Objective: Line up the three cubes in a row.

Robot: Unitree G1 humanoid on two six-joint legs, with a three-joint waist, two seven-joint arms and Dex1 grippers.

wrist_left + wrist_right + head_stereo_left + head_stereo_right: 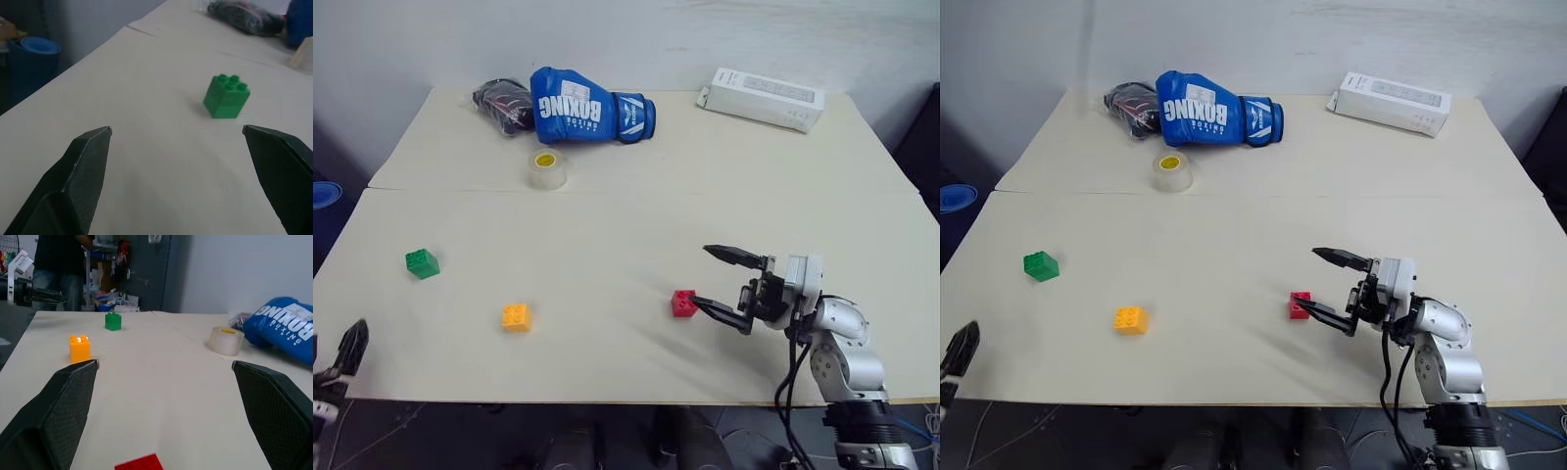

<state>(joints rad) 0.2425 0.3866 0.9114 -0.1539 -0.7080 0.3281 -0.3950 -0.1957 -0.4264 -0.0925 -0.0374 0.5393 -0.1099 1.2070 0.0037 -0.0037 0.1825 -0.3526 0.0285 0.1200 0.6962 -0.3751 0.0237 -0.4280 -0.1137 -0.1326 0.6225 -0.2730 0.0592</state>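
Note:
Three cubes lie on the cream table (607,225): green (422,262) at the left, orange-yellow (516,317) nearer the front, red (683,303) right of centre. My right gripper (702,275) points left, open, and its near fingertip is right beside the red cube; whether they touch I cannot tell. In the right wrist view the red cube (142,463) sits low between the wide-apart fingers. My left gripper (176,129) hangs open at the table's front left corner. It faces the green cube (226,96), which lies well ahead of its fingertips.
A clear tape roll (547,169), a blue boxing glove (587,106), a black bundle (504,103) and a white box (764,98) sit along the back. A blue bin (325,196) stands off the table's left side. A person (63,259) stands beyond the table.

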